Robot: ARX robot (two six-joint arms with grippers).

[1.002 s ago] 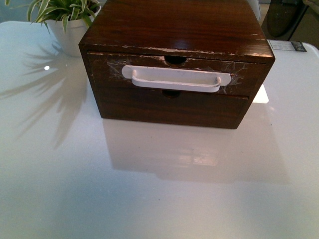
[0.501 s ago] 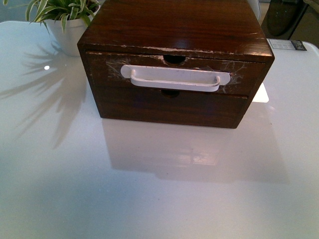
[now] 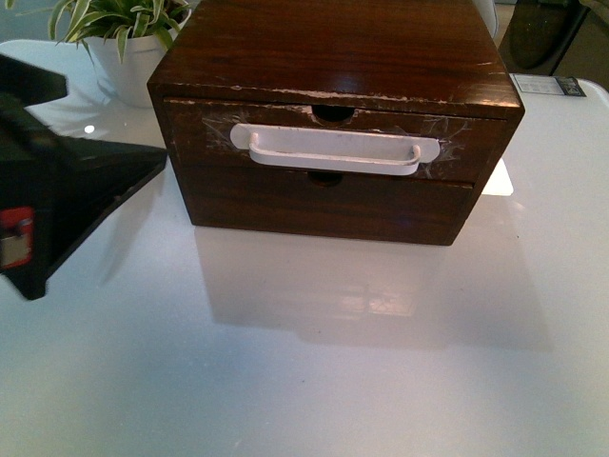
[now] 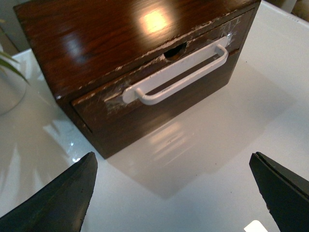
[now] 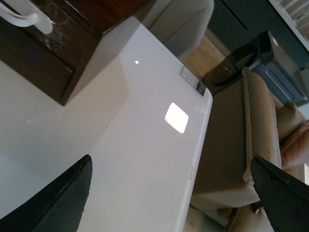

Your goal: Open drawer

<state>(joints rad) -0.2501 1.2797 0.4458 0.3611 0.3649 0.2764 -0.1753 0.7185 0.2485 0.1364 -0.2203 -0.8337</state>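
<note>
A dark brown wooden box [image 3: 333, 48] stands on a glossy white table [image 3: 304, 362], towards its far side, facing me. The drawer [image 3: 205, 143] is the upper of the box's two fronts. It is closed, with its face level with the plain lower drawer front [image 3: 333, 205] beneath it. A wide white bar handle [image 3: 333, 150] is fixed across it with clear tape, and a half-round notch [image 3: 333, 114] is cut into its top edge just above the handle. A white pot with a green striped plant [image 3: 128, 67] stands behind the box's left corner.

Half a second ago the front view showed only the table, the box and the plant. Now my black left arm [image 3: 57, 200] fills the left edge of that view, low over the table, and its near point reaches close to the box's left side without touching it. The box and drawer have not shifted.

In the left wrist view my left gripper [image 4: 173, 162] is spread wide, with one black finger [image 4: 63, 203] at each lower corner and nothing between them. It faces the drawer handle from a little way off, above bare table.

In the right wrist view my right gripper [image 5: 171, 162] is also spread wide and holds nothing. It hangs over the table to the right of the box, near the table's right edge, beyond which a beige sofa [image 5: 260, 125] shows.
</note>
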